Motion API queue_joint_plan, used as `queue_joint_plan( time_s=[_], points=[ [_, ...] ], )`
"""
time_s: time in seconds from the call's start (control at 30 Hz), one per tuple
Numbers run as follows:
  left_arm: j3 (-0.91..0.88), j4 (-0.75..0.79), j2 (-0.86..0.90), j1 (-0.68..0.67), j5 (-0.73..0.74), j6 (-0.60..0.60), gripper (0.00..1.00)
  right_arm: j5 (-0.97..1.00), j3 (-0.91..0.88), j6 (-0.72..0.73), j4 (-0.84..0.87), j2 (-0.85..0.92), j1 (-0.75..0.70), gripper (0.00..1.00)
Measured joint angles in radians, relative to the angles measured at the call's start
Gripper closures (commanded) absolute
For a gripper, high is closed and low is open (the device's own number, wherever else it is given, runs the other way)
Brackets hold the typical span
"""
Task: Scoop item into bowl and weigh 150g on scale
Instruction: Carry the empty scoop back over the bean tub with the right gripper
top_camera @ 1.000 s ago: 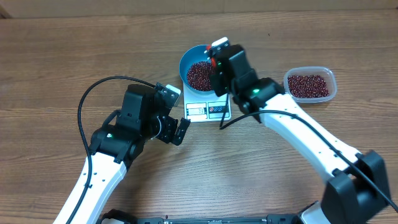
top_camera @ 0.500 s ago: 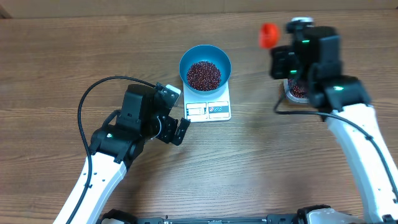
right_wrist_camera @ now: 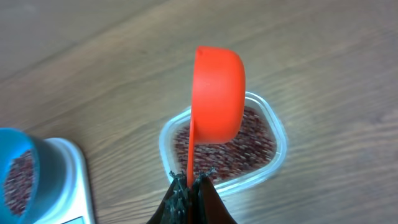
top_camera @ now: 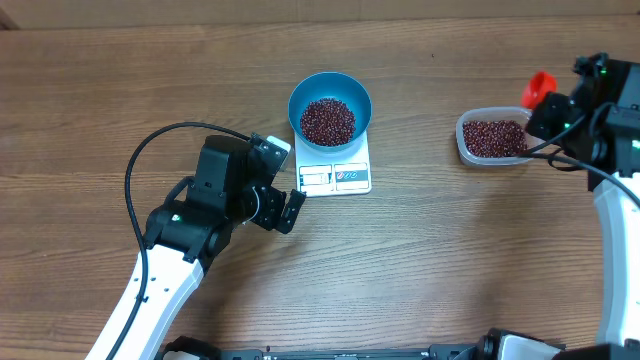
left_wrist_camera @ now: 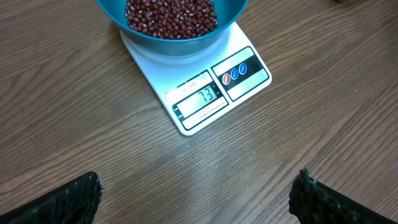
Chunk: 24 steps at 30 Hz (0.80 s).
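Scoop [right_wrist_camera: 217, 96] clenched in the right gripper [right_wrist_camera: 188, 186] should dip deep into the tub [right_wrist_camera: 278, 140] by the worktop's right edge (left gripper [left_wrist_camera: 199, 199] idles released), then travel level to the beans [left_wrist_camera: 171, 15] in the bowl [top_camera: 302, 95] on the scale [left_wrist_camera: 155, 68].

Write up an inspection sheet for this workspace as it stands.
Surface: wooden table, no spills seen.
Job's things: blue bowl of beans on the scale, display reading 73; clear tub of more beans to the right; orange scoop over the tub.
Clutter: nothing seen.
Grippers: left gripper open, empty, facing the scale; right gripper shut on the scoop's handle.
Cables: black cable looping off the left arm.
Surroundings: nothing seen.
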Motion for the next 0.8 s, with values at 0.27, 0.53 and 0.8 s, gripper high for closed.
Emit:
queue_joint_plan(
  time_s=[0.27, 0.53, 0.8],
  points=[
    [0.0, 0.0, 0.0, 0.0, 0.0, 0.0, 0.01, 0.0, 0.0, -0.014, -0.028, 0.126, -0.029, 0.96],
    [0.0, 0.0, 0.0, 0.0, 0.0, 0.0, 0.0, 0.0, 0.0, -0.025, -0.029, 0.215, -0.029, 0.96],
    [0.0, 0.0, 0.0, 0.0, 0.0, 0.0, 0.0, 0.019, 0.0, -0.05, -0.023, 0.298, -0.029, 0.96]
  ],
)
